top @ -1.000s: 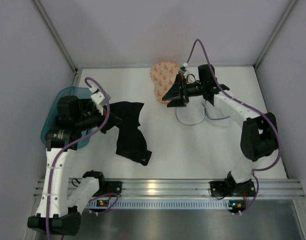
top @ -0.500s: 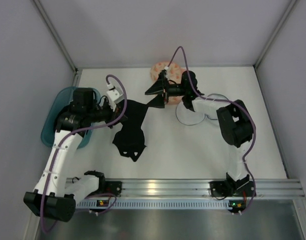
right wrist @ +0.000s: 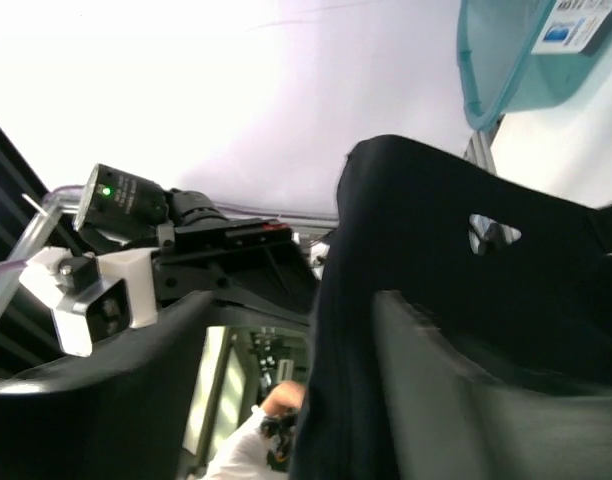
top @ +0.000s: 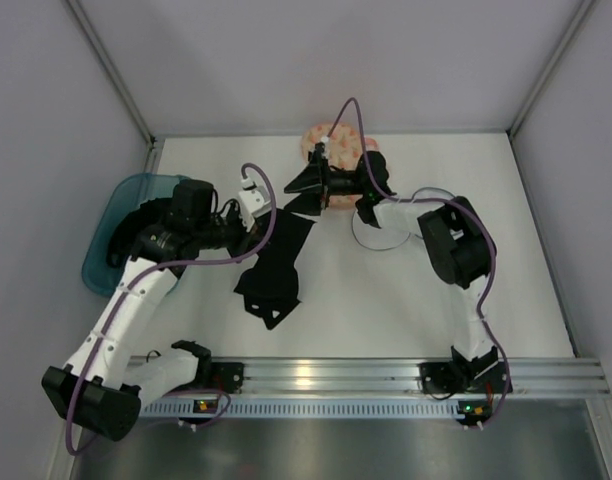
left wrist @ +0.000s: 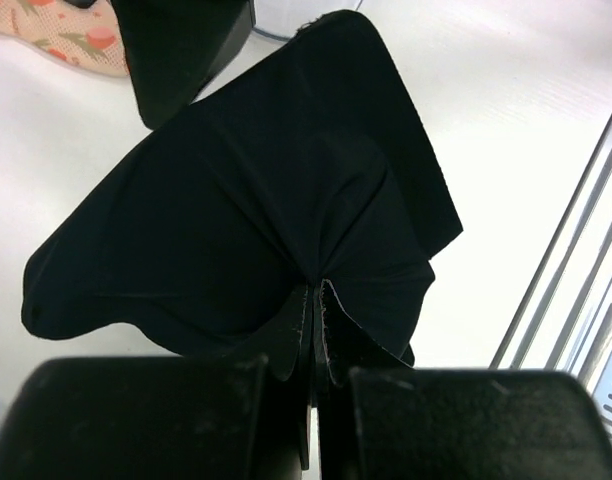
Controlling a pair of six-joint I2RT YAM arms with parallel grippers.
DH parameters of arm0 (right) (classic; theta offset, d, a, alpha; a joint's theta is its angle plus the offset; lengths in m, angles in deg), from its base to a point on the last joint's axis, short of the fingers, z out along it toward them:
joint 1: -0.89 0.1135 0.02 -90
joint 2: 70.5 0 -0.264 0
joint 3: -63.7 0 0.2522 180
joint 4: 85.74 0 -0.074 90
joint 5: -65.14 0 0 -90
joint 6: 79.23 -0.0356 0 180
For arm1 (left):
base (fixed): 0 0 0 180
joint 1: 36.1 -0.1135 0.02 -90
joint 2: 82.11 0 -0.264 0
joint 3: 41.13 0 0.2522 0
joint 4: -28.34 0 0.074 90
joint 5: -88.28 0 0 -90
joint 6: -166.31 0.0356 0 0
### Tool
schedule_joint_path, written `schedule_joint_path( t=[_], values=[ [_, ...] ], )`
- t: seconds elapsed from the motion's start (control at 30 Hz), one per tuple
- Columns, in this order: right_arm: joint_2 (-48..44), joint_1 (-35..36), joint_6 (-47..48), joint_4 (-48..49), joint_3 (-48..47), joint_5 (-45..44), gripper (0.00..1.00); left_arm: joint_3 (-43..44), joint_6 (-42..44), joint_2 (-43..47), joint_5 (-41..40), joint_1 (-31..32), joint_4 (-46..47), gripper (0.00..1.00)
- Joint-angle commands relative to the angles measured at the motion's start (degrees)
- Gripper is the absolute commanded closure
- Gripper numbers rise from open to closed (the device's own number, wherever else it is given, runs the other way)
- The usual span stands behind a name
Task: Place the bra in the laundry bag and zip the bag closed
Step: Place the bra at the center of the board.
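Pinching a gathered fold of the bra (top: 276,265) in the left gripper (left wrist: 314,318), clamped tight, with black cloth fanning out from the nip. Holding it raised at the top end, left of centre over the white table (top: 406,300), lower end drooping toward the near rail; cannot tell whether touching the surface. Reaching in from the right side with the right gripper (top: 304,186), spread wide, with one upper edge of the bra between the fingers and lying against one of them, not clamped. Just behind that spread gripper, at the table's far edge: the laundry bag (top: 319,136), mostly hidden, apart from the bra. At the left edge, beneath the left arm: a teal bin (top: 98,265).
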Motion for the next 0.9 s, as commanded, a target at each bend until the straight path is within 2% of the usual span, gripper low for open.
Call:
schedule_joint_path(
  t=[0.0,0.07,0.1,0.23,0.37,0.5,0.57,0.6,0.7,0.87],
  values=[
    [-3.1,1.0,-0.5,4.9,-1.2,0.3,0.22,-0.2,-1.7,1.4,-2.3,0.7,5.9,1.0],
    [-5.9,0.9,5.0,-1.3,1.2,1.4,0.03,0.0,-2.4,2.2,-3.1,0.6,7.1,1.0],
    [-7.1,0.7,10.8,-4.0,2.8,1.1,0.01,0.4,-2.8,2.3,-3.0,0.6,7.4,1.0],
    [-11.8,-1.9,24.5,-20.4,9.3,-1.4,0.01,2.1,-4.2,2.8,-1.5,0.6,7.3,1.0],
    [-11.1,-2.7,20.4,-16.3,15.7,-1.1,0.0,3.5,-3.8,2.6,-2.6,0.6,7.4,1.0],
    [-10.0,-1.4,19.9,-22.8,14.6,-0.3,0.01,3.9,-3.2,2.3,-3.1,0.7,7.6,1.0],
    [-9.9,-0.9,16.3,-19.7,15.1,-0.4,0.01,3.9,-3.1,2.1,-3.0,0.6,7.9,1.0],
    [-9.7,-0.8,10.3,-12.2,15.5,-0.5,0.01,3.8,-3.1,1.9,-3.0,0.6,7.8,1.0],
    [-8.8,-0.5,1.2,-5.0,15.0,-1.3,0.01,3.1,-3.0,1.9,-2.3,0.7,7.8,1.0],
    [-5.7,0.0,-5.9,5.9,11.4,-3.8,0.01,1.7,-4.2,1.7,1.0,0.8,7.8,1.0]
  ],
)
